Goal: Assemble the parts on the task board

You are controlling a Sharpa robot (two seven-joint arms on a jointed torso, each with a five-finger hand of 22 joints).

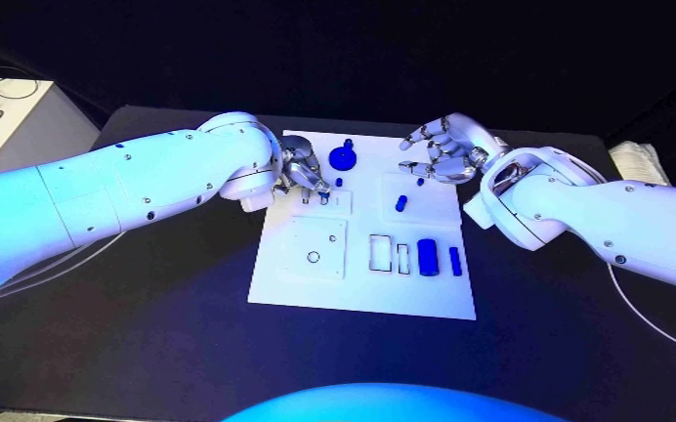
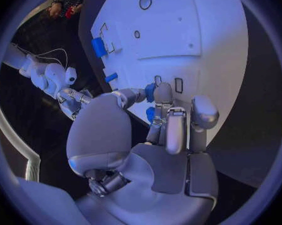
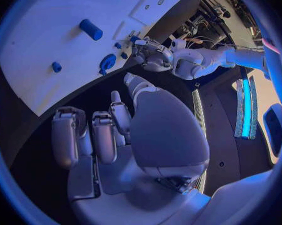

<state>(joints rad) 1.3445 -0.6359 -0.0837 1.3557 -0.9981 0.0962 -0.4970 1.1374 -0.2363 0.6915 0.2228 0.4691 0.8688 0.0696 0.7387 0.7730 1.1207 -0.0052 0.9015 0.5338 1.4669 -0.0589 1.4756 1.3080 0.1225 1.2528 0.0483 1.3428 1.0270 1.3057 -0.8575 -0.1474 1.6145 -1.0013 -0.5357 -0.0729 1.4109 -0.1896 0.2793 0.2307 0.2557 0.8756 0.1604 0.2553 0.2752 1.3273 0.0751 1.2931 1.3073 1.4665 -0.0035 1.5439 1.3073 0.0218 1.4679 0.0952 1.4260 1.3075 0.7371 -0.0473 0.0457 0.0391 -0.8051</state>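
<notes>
At the far left of the head view the left arm (image 1: pixel 134 188) comes in over the black table (image 1: pixel 169 344) and ends at the left hand (image 1: pixel 299 176), which is over the far left corner of the task board (image 1: pixel 289 280). Its fingers point down to the board and are curled close together; in the left wrist view the fingertips (image 2: pixel 163 92) are at a small blue part (image 2: pixel 150 92) near two small rectangular slots (image 2: pixel 178 85), but I cannot tell if the hand really pinches this part or only touches it. Next to this hand, a little to the right, a round blue part with a knob (image 1: pixel 343 158) stands on the far edge of the board, and a tiny blue peg (image 1: pixel 338 182) is just below it. On the near left area of the board there is a square plate with a small ring-shaped hole (image 1: pixel 313 257). On the far right part of the board a short blue part (image 1: pixel 401 203) lies in a raised square field. Closer to the near edge there is a row: an empty rectangular slot (image 1: pixel 380 252), a narrower slot (image 1: pixel 403 263), then a thick blue cylinder (image 1: pixel 427 254) and a thin blue bar (image 1: pixel 456 261) just beside it. At the right, the right hand (image 1: pixel 448 151) is above the far right corner of the board, with the fingers bent but apart, and it holds nothing; the right wrist view shows its fingers (image 3: pixel 105 140) over the dark table, apart from the board. The right arm (image 1: pixel 592 212) goes out to the right edge.
</notes>
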